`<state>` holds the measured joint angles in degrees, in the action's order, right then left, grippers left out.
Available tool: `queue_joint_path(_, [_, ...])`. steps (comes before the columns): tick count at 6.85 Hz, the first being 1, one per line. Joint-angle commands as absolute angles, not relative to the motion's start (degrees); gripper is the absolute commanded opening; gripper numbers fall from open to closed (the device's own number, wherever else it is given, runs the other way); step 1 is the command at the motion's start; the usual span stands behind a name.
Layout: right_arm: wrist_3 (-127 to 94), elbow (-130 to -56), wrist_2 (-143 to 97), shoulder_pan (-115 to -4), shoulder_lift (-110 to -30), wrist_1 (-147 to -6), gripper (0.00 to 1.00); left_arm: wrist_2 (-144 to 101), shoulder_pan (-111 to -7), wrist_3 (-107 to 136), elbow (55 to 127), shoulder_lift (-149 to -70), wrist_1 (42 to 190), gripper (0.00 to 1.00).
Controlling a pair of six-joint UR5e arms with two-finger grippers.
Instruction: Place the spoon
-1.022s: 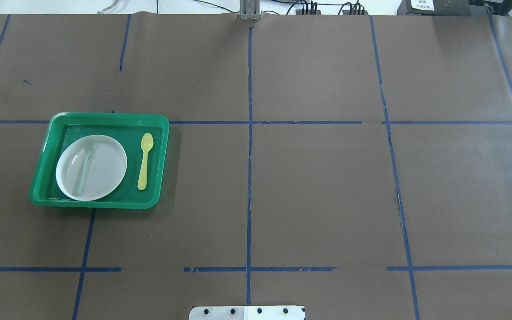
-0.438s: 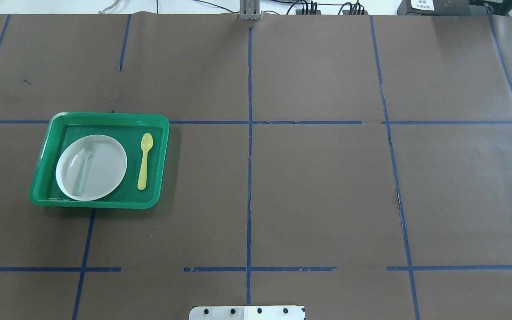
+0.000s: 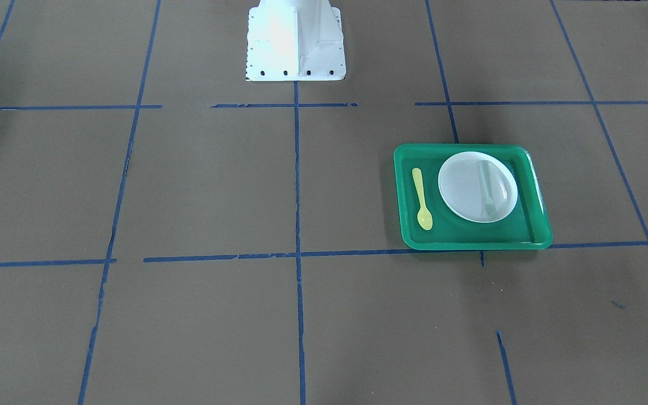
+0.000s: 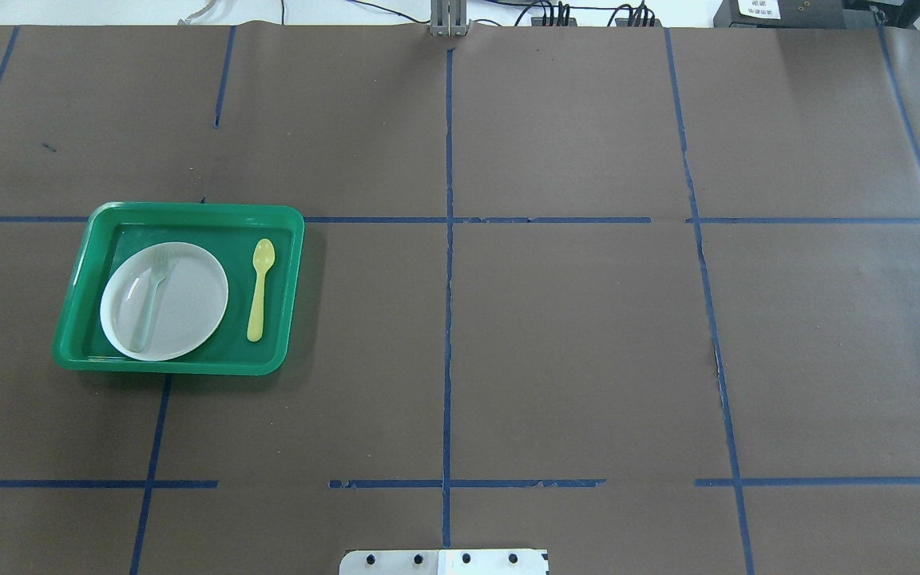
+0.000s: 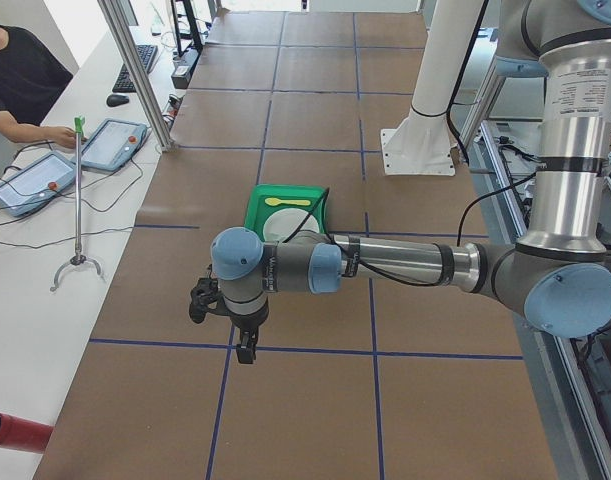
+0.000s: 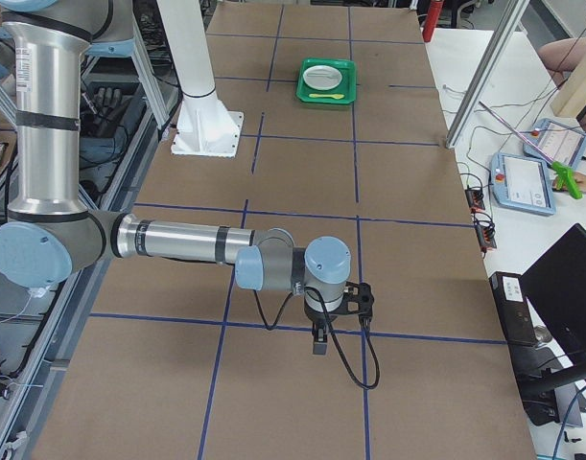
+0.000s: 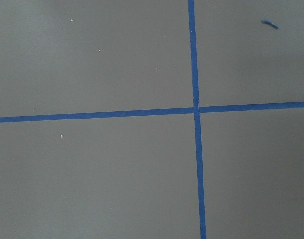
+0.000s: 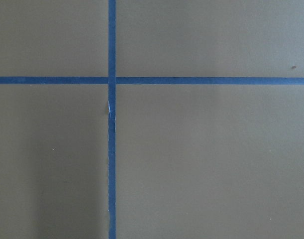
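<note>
Where the overhead view begins at its left, a green tray (image 4: pixel 188 209) sits on the brown-papered tabletop (image 4: pixel 572 335), its far rim along a strip of the blue tape grid (image 4: pixel 448 319). Inside the tray, toward its left, lies a white plate (image 4: pixel 192 307), and on the plate's left half rests a pale translucent fork (image 4: pixel 148 303), tines pointing away from the robot. To the right of the plate is the spoon (image 4: pixel 260 289), pale yellow, flat on the tray floor. It lies just beside the plate without touching it, roughly parallel to the tray's right wall, with its bowl at the far end and its handle toward the robot. The front-facing view mirrors this: the spoon (image 3: pixel 422 198) is left of the plate (image 3: pixel 464 191) inside the tray (image 3: pixel 470 243), bowl nearest that camera. Further right, at the overhead view's bottom centre, is the white base plate (image 4: pixel 444 561) of the robot.

In the view from the tabletop's left end, the left gripper (image 5: pixel 245 352) hangs pointing down over a tape line, on the camera's side of the tray (the forearm crosses in front of the tray); I cannot tell whether its jaws are spread or pressed together. In the right-end view, the right gripper (image 6: pixel 318 345) also points down beside a tape line, well apart from the tray, and the set of its jaws cannot be told either. Both wrist cameras show only brown paper and crossing tape.
</note>
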<state>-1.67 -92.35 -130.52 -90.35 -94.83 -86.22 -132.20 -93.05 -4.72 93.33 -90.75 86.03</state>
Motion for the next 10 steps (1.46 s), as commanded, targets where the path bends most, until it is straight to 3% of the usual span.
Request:
queue_joint_path(1, [-1.7,-92.4,-130.5,-90.4,-94.8,-86.2,1.0,-132.3,-93.1,-4.7,93.1,-90.4,85.6,1.0])
queue_joint_path(10, [-1.7,-92.4,-130.5,-90.4,-94.8,-86.2,1.0,-132.4,-93.1,-4.8,92.0,-90.7,86.0,1.0])
